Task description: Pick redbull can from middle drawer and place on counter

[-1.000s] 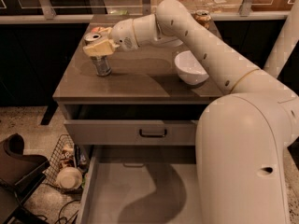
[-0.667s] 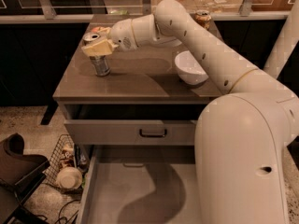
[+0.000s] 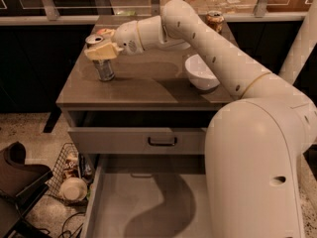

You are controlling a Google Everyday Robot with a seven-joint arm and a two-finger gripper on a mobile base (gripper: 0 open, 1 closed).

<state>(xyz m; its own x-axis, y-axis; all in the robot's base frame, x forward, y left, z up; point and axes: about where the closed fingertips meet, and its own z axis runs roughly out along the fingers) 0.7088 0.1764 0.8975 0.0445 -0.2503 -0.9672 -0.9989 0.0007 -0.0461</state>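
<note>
Left to right:

- Wire basket on the floor at far left. We ignore it.
- The redbull can is on the counter, near the left edge and well clear of the front edge. Its base looks seated on the slab. Long axis is vertical, maybe a hair of lean; we can't tell for sure from this angle.
- The gripper is right on the can. The yellowish fingers wrap its upper half, with the silver top showing just above them. We read them as spread, not pinched on the can.
- Key relation: the can sits directly between the fingers, body hanging below them. The wrist comes in from the right, roughly level, so the way out is back to the right or straight up.
- Our call is that the place is nearly done. What's left is to finish opening up and back off without dragging the can over. It's slim, so it tips easily.
- White bowl to the right on the counter, well apart from the can but near the arm's retreat line.
- Brown-orange can at the back right.
- Below are the top drawer with the bar handle and the middle drawer, pulled out.
</note>
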